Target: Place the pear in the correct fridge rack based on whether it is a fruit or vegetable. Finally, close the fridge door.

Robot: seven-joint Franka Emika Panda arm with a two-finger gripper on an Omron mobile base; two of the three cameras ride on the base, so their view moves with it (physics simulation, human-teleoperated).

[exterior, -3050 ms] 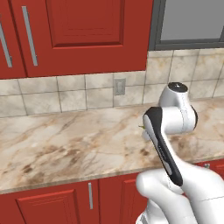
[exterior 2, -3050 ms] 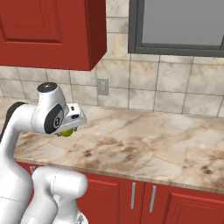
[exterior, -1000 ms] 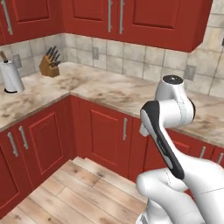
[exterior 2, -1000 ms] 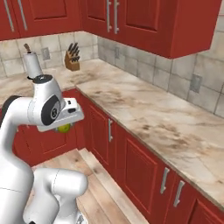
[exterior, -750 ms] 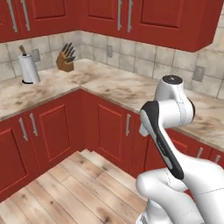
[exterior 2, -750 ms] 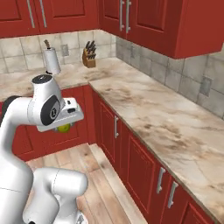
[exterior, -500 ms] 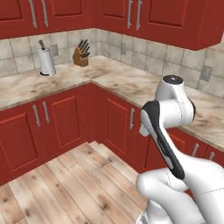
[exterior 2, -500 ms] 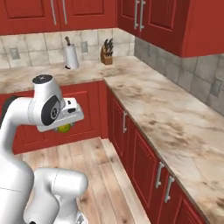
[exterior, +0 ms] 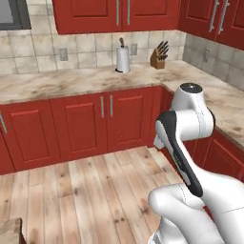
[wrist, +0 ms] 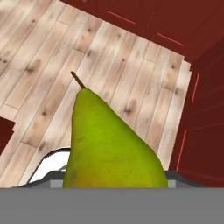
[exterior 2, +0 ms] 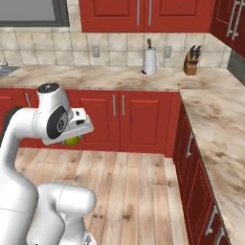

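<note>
— While the pear (wrist: 109, 144) sits in the gripper (exterior 2: 72, 139), which step is this?

— Carry phase, by my reading. Fingers are clamped on the pear; it hangs above the wood floor (wrist: 52, 65), stem pointing away from the hand. No fridge is in sight, so placing is not yet done.

— Appearance of the pear?

— Yellow-green skin with a faint orange blush low on one side, tapering to a thin brown stem. From the right base camera it is a small green spot under the hand.

— Next move?

— Likely bring the fridge door into view, then reach for the fruit rack. Surroundings: red cabinets (exterior: 105, 119), marble counter (exterior 2: 119, 76), paper towel roll (exterior: 123, 58), knife block (exterior: 159, 55).
</note>
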